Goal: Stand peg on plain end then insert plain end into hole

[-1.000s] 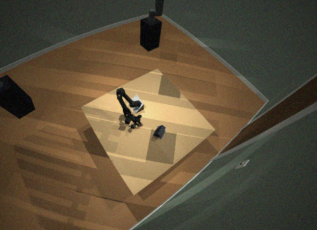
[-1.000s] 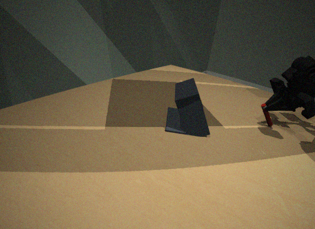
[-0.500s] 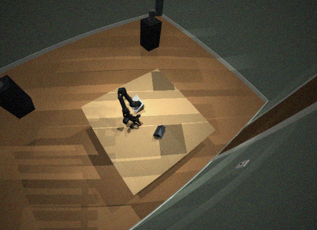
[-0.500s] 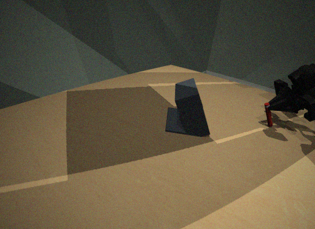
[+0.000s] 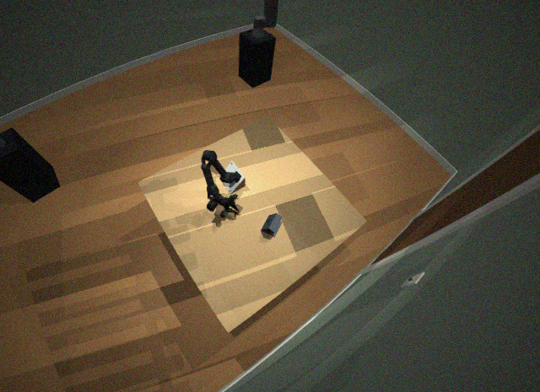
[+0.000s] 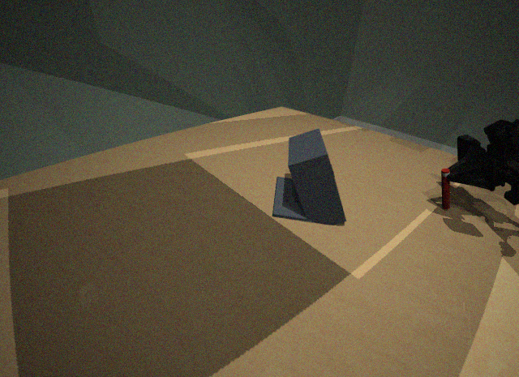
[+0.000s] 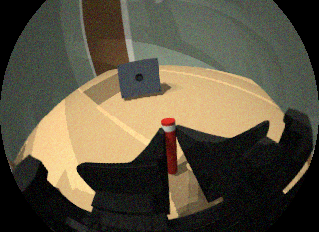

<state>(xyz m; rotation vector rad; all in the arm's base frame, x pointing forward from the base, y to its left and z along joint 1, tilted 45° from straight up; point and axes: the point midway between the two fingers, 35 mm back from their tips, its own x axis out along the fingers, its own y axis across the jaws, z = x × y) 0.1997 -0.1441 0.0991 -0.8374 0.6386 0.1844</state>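
The red peg [image 6: 446, 194] [image 7: 171, 154] is upright, its white-banded end with a red top uppermost and its plain end down. The plain end is at or very near the table top; exact contact cannot be told. My gripper [image 7: 169, 130] is shut on the peg just below the white band. In the top view only a small red spot of the peg shows at the fingertips. The dark blue-grey sloped panel [image 5: 272, 225] [image 6: 316, 193] [image 7: 127, 88] stands apart from the peg. Its round hole [image 7: 139, 77] faces the wrist camera; the exterior view shows the panel's back and side.
The wooden table [image 5: 252, 261] [image 6: 398, 319] carries the arm and panel. A white plate [image 5: 231, 187] lies by the arm's base. Two black blocks [image 5: 256, 56] [image 5: 28, 170] stand beyond the table. Darker rectangular patches and arm shadows cross the surface.
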